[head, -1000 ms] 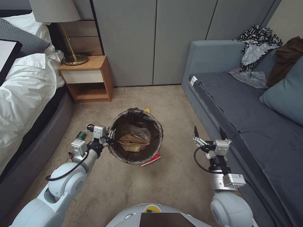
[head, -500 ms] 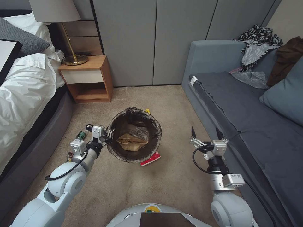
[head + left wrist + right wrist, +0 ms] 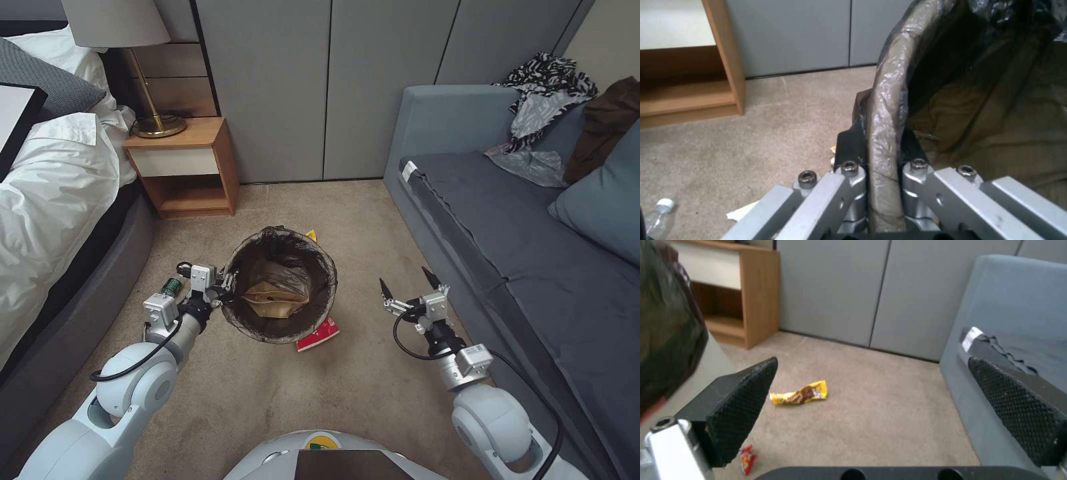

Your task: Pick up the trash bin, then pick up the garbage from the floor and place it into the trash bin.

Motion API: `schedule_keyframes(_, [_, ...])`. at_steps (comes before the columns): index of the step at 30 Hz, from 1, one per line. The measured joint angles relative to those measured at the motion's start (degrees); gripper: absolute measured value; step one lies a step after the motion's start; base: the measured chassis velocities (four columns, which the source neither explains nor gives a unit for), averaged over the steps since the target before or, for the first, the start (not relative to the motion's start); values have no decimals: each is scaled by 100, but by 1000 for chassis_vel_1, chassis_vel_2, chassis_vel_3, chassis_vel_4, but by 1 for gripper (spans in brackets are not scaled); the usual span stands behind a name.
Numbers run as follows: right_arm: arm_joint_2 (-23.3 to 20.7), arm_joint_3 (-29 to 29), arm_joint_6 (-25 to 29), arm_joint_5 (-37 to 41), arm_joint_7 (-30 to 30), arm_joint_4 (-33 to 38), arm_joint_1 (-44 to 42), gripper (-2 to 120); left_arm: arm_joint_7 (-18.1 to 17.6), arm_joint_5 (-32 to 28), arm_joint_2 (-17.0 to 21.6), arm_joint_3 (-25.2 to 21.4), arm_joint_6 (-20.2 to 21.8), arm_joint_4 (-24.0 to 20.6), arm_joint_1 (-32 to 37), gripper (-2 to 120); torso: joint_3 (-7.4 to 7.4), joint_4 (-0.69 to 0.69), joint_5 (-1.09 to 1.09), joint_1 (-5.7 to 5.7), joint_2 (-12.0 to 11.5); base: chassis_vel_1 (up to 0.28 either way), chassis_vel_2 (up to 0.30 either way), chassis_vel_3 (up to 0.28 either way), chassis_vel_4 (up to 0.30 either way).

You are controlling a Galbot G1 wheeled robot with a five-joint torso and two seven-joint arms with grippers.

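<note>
The trash bin is a round pail lined with a dark bag, held over the carpet in the middle of the head view. My left gripper is shut on its near-left rim, and the left wrist view shows the fingers clamping the bagged rim. A tan paper bag lies inside. A red-and-white packet pokes out from under the bin's near side. A yellow wrapper lies on the carpet behind the bin. A green-labelled bottle lies by the bed. My right gripper hangs open and empty right of the bin.
A wooden nightstand with a lamp stands at the back left beside the bed. A grey sofa with clothes on it runs along the right. Grey cabinet doors close off the back. Open carpet lies between bin and sofa.
My right gripper has swung left and away from the sofa, closer to the bin, still open. The bin and my left gripper have drifted slightly left.
</note>
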Motion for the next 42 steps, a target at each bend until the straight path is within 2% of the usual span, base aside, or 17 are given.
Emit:
schedule_keyframes(1, [-59,-6,-9,23,-17,-23,21,100,0,-1,1,-4,-1,0,0,4,0,0,0,0,0,0,0,0,0])
schedule_keyframes(3, [-504,-64,-99,187,-47,-158,165,100,-2,-13,7,-32,-3,2,4,4,0,2,0,0,0,0,0,0,0])
schedule_keyframes(4, [-504,-64,-99,187,-47,-158,165,100,-2,-13,7,-32,-3,2,4,4,0,2,0,0,0,0,0,0,0])
schedule_keyframes(8, [-1240,-273,-360,419,-49,-441,547,100,-3,-38,4,-92,-10,5,27,4,1,2,1,0,0,0,0,0,0])
schedule_keyframes(17, [-1848,-755,-688,775,-36,-1042,1354,100,-5,-94,2,-228,-20,18,46,4,1,1,0,0,0,0,0,0,0])
schedule_keyframes(23, [-2340,-1315,-712,1025,-251,-1814,1894,100,-16,-104,-5,-162,-28,56,5,4,0,0,0,0,0,0,0,0,0])
schedule_keyframes(33, [-2497,-1994,-592,864,-453,-2367,2281,100,-18,-114,-20,-117,-28,75,-38,4,0,1,0,0,0,0,0,0,0])
schedule_keyframes(42, [-2452,-2087,-596,767,-459,-2363,2300,100,-21,-121,-21,-118,-23,75,-49,4,0,1,-1,0,0,0,0,0,0])
